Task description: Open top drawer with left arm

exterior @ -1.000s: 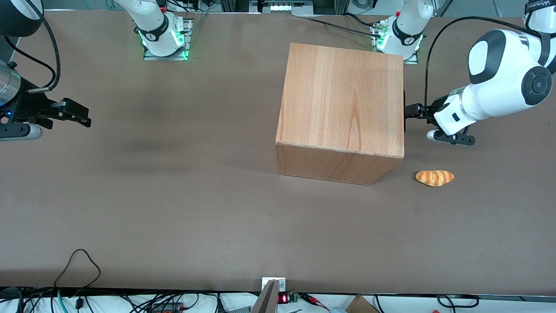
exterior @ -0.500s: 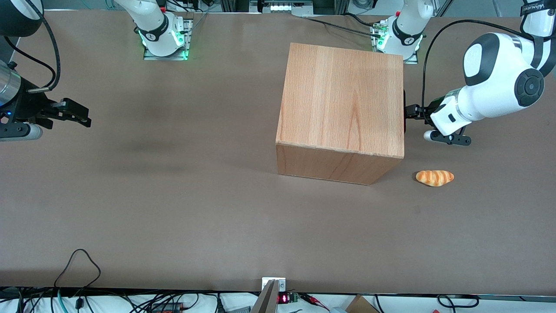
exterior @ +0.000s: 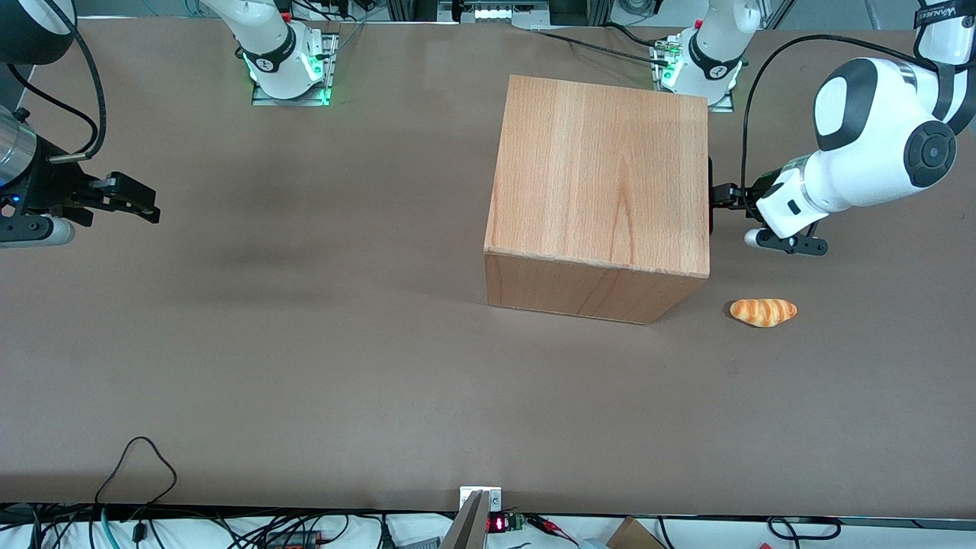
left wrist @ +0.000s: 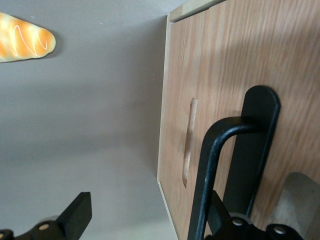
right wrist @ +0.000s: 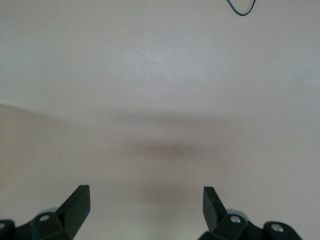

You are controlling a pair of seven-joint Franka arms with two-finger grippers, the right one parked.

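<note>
While spread wide, hand [left wrist: 145, 212] at top drawer [left wrist: 225, 65] black handle [left wrist: 257, 130].

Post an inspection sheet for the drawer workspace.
Surface: brown matte table, flat.
Job's things: light-wood top drawer with black handle, not pulled out of the large wooden cabinet.
Clutter: orange striped bread roll, nearer the front camera than the gripper.
Grippers: white left arm's black two-finger gripper open, at the drawer front.
Cables: black cable loop on the table toward the parked arm's end.
Surroundings: green-lit arm bases.
</note>
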